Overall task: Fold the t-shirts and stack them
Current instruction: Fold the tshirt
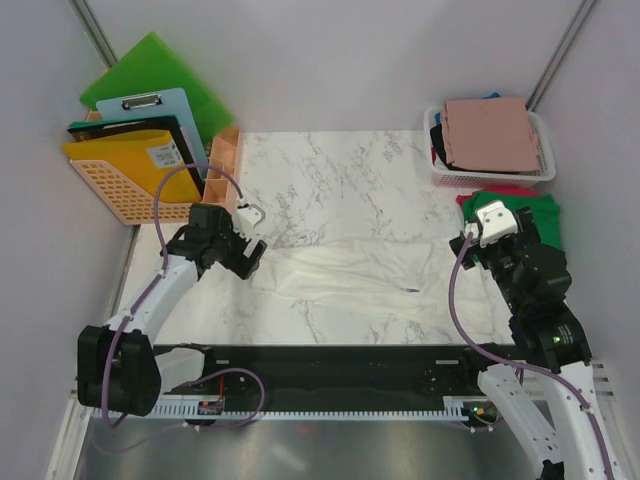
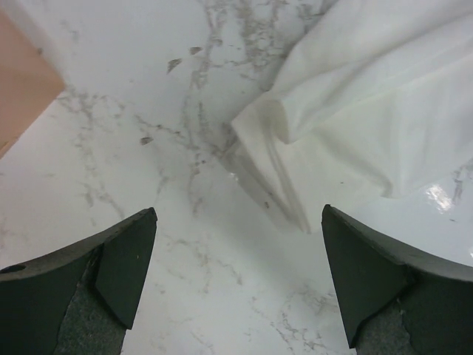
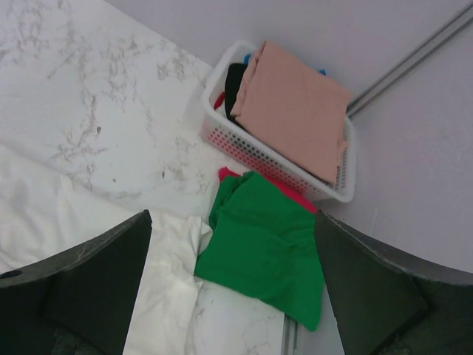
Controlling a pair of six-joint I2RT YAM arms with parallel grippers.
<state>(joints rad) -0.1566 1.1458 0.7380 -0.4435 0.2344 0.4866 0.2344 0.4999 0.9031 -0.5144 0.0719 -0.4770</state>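
— Closest to us are the dark fingers of our left end effector (image 2: pixel 238 214), spread wide apart with nothing between them, hanging over the bare marble surface (image 2: pixel 111 133).

— And our right end effector (image 3: pixel 230 216)?

— Wide apart as well, and holding nothing.

— Where is the shirt we have to fold?

— One cream-white shirt (image 1: pixel 350 275) lies spread on the surface between our two end effectors, with its long axis running left to right. Its left corner sits just ahead and to the right of the left fingers, not touching them. Its right end lies under the right arm's wrist, just beside the green shirt (image 3: pixel 266 255).

— Which arm is nearer?

— Each arm has its own end of the shirt. We judge the left one better lined up on a corner, so taking both ends at once looks like the coming move.

— What do we count?

— One cream-white shirt, and one green shirt at the right edge, lying on a red shirt (image 3: pixel 228 174) that shows only an edge. One white basket (image 3: pixel 273 166) stands at the far right. In it, one pink shirt (image 3: pixel 295 111) is folded on top, a black shirt (image 3: pixel 235 81) is beneath, and a sliver of blue cloth (image 1: pixel 489 96) shows. That makes six colours. We cannot tell whether more lie hidden.
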